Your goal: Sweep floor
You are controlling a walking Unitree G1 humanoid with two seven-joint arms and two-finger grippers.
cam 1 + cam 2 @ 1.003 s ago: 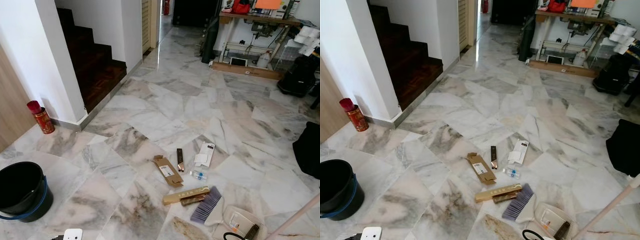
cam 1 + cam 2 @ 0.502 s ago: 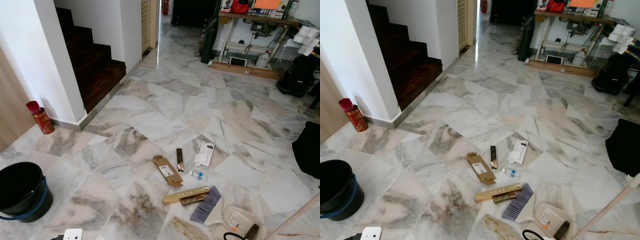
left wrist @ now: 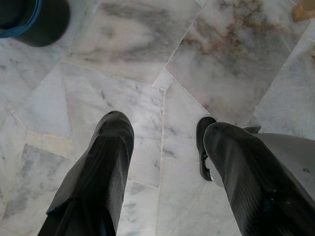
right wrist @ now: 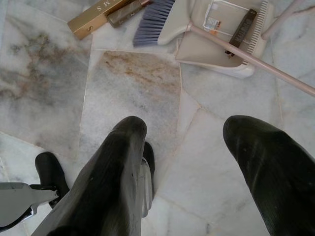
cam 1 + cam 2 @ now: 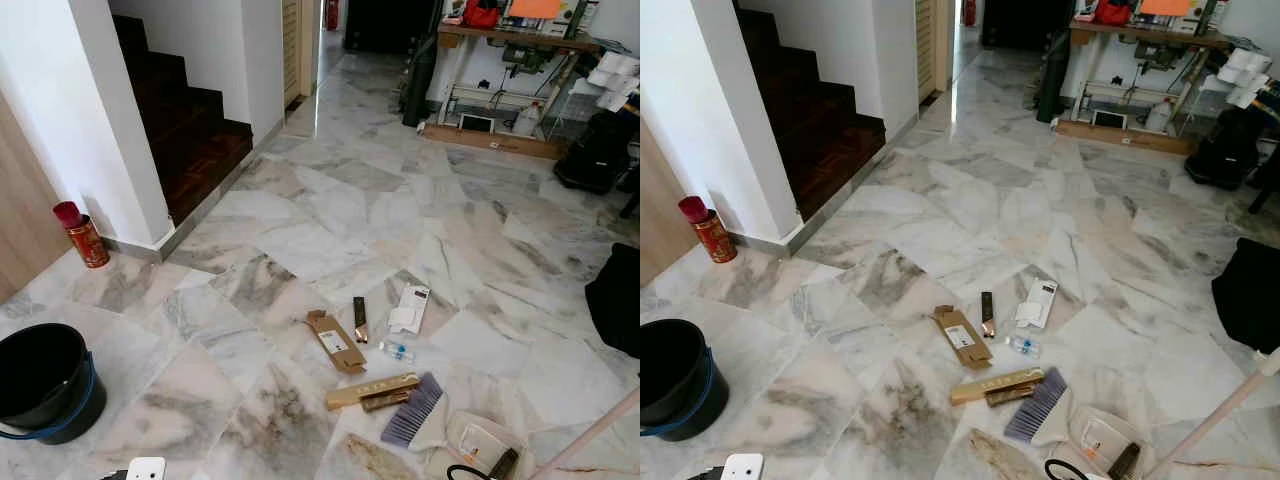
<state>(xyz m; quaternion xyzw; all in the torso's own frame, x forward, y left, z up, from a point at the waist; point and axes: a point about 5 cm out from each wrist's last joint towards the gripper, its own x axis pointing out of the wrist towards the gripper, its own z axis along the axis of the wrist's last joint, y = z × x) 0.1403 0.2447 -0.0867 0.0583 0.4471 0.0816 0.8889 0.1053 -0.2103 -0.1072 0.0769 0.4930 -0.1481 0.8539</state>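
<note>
A broom (image 5: 412, 410) with grey-purple bristles lies on the marble floor by a beige dustpan (image 5: 487, 445), its pink handle (image 5: 590, 435) running off to the right. Litter sits just beyond the bristles: a long gold box (image 5: 371, 390), a flat cardboard box (image 5: 335, 341), a dark sachet (image 5: 359, 318), a white packet (image 5: 408, 308) and a small bottle (image 5: 397, 351). My right gripper (image 4: 189, 128) hangs open above the floor, short of the broom (image 4: 155, 22) and dustpan (image 4: 221, 49). My left gripper (image 3: 167, 130) is open over bare tiles, holding nothing.
A black bucket (image 5: 42, 380) stands at the near left, and a red can (image 5: 83, 236) stands by the wall corner. Dark stairs (image 5: 190, 130) rise at the left. A black bag (image 5: 615, 300) sits at the right edge, with a cluttered workbench (image 5: 510, 60) far back.
</note>
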